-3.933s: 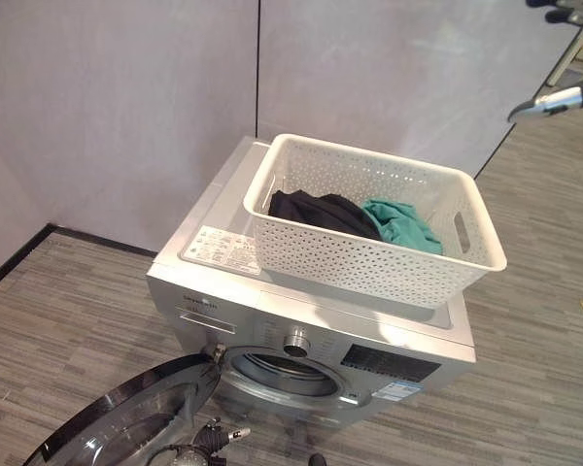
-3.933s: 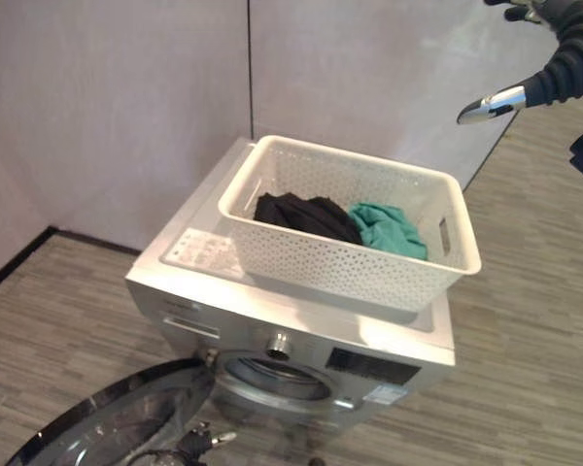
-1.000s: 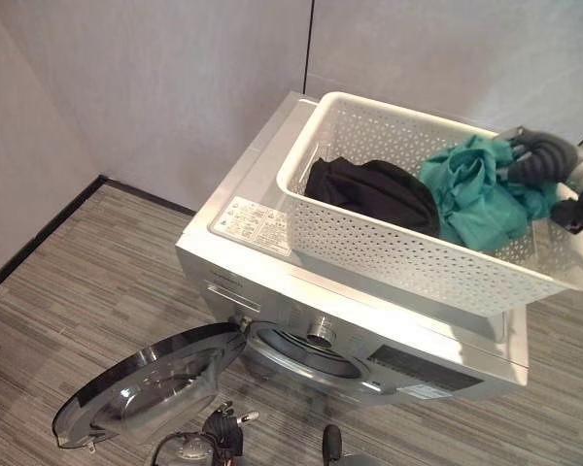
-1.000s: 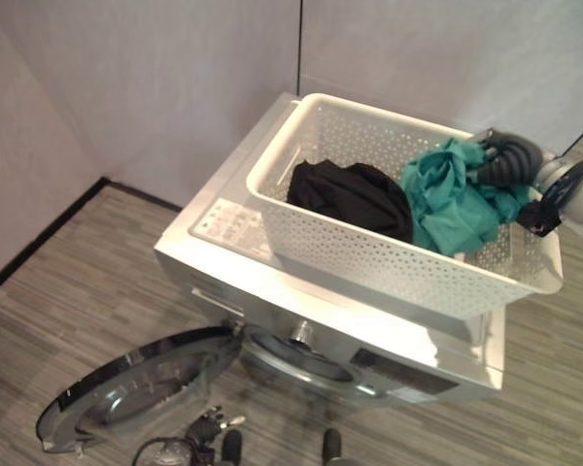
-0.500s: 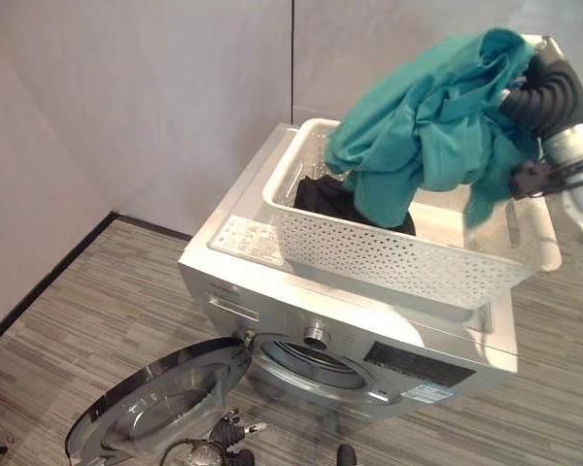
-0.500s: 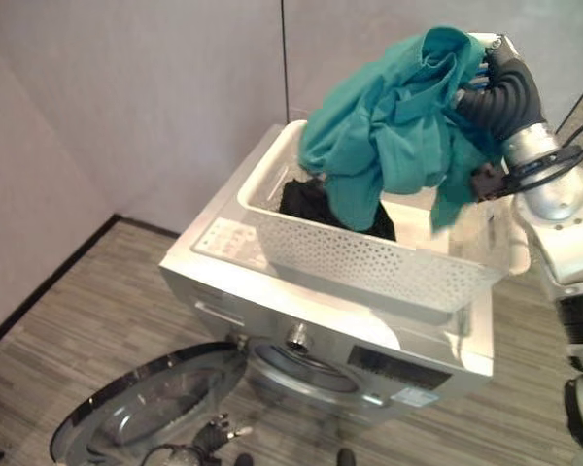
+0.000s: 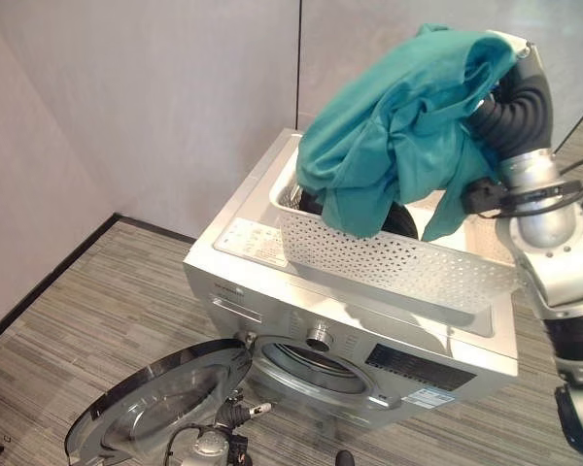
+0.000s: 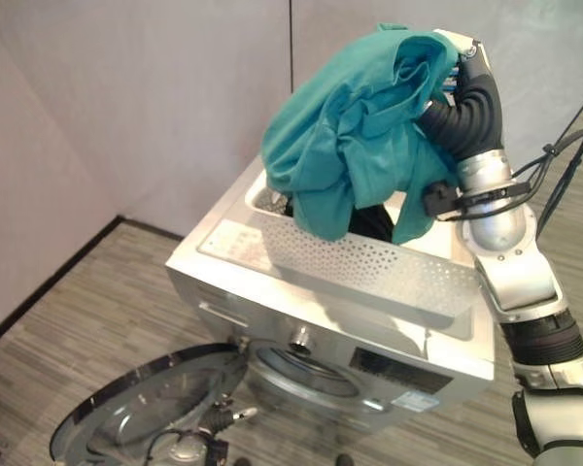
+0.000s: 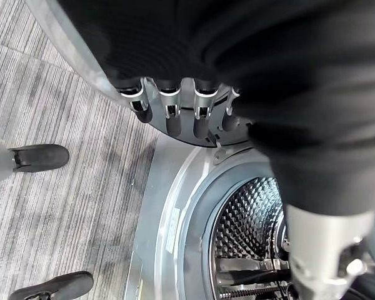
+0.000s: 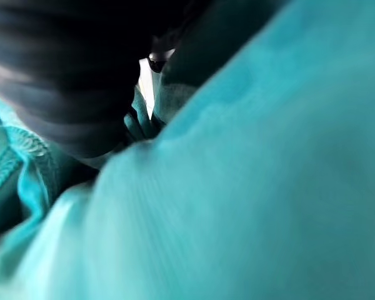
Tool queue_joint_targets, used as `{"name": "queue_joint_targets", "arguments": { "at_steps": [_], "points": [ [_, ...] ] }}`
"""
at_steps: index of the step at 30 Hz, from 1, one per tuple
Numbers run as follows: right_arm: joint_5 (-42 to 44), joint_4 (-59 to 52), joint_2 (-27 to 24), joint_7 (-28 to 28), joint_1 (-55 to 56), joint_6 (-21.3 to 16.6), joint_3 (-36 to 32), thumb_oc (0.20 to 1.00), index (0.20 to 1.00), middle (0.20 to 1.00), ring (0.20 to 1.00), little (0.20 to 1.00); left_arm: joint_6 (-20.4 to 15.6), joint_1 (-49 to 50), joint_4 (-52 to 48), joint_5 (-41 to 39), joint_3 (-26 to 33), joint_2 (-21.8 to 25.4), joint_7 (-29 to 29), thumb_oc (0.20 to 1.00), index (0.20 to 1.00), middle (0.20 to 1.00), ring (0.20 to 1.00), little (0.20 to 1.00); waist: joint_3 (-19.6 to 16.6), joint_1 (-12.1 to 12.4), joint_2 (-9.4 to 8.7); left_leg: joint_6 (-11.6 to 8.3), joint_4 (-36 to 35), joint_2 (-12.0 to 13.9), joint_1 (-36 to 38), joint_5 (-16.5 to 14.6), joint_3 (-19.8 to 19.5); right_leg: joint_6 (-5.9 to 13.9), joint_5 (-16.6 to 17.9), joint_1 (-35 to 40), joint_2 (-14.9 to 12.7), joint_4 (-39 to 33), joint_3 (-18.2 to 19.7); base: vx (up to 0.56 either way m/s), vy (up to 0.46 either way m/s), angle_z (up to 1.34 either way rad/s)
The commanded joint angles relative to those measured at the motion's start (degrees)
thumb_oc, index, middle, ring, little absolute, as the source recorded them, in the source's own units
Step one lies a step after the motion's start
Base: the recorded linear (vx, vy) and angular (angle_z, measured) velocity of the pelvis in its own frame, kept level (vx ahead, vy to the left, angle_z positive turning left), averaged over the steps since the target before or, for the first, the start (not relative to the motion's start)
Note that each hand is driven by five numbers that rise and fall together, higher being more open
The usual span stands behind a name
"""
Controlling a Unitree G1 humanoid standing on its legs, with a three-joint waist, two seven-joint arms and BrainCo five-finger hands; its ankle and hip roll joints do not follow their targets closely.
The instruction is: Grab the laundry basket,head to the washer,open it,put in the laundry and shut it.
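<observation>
Right hand (image 8: 466, 58): raised above the white laundry basket (image 7: 408, 260), grasping the teal garment (image 7: 398, 126), which hangs bunched from it over the basket.
Black garment (image 7: 400, 221): lies in the basket, under the teal one.
Basket: sits on top of the washer (image 7: 272, 282).
Washer door (image 7: 155, 398): swung open, low in front of the drum.
Left hand (image 9: 175, 106): fingers relaxed, holding nothing, beside the drum opening (image 9: 250, 225).

Basket (image 7: 398, 257) atop washer (image 7: 272, 282), garment (image 7: 398, 126) above it, open door (image 7: 160, 398) front-left.
</observation>
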Motion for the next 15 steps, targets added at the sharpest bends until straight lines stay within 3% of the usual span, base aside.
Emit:
{"name": "queue_joint_targets", "arguments": {
  "at_steps": [1,8,14,15],
  "points": [
    [-3.02,-1.99,1.25,-4.95,-2.36,-3.57,-8.30,0.200,0.200,0.200,0.200,0.200,-3.32,-4.87,-0.52,-0.36,-3.89,1.91,2.04,1.000,1.000,1.000,1.000,1.000,-1.18,1.57,-2.97,0.97,0.33,-0.56,3.17,-5.23,0.98,2.87,-4.00,0.75,-5.28,4.67,-1.30,0.00,0.000,0.00],
    [-4.69,-4.58,1.20,-5.50,-1.35,-3.55,-9.44,0.200,0.200,0.200,0.200,0.200,-4.51,-3.76,-12.96,1.58,-5.83,5.27,2.81,1.000,1.000,1.000,1.000,1.000,-1.16,1.72,-2.96,1.23,0.33,-0.84,3.14,-5.40,0.95,3.08,-3.77,0.90,-5.51,4.43,-1.45,0.00,0.000,0.00],
    [-5.78,-5.86,0.74,-5.34,0.21,-3.36,-11.03,0.200,0.200,0.200,0.200,0.200,-6.29,-2.86,-35.24,8.10,-6.17,13.56,3.10,1.000,1.000,1.000,1.000,1.000,-1.01,1.90,-2.99,1.49,0.33,-1.14,2.57,-5.26,1.01,3.34,-3.15,0.26,-5.77,4.18,-1.29,-0.01,0.002,0.00],
    [-5.78,-5.86,0.80,-5.32,0.25,-3.36,-11.03,0.200,0.200,0.200,0.200,0.200,-6.18,-2.73,-35.40,8.09,-6.14,13.65,3.07,1.000,1.000,1.000,1.000,1.000,-1.08,1.89,-3.00,1.47,0.33,-1.09,2.73,-5.57,1.03,3.38,-3.38,0.43,-5.73,4.12,-1.30,-0.03,0.000,-0.02]
  ]
}}
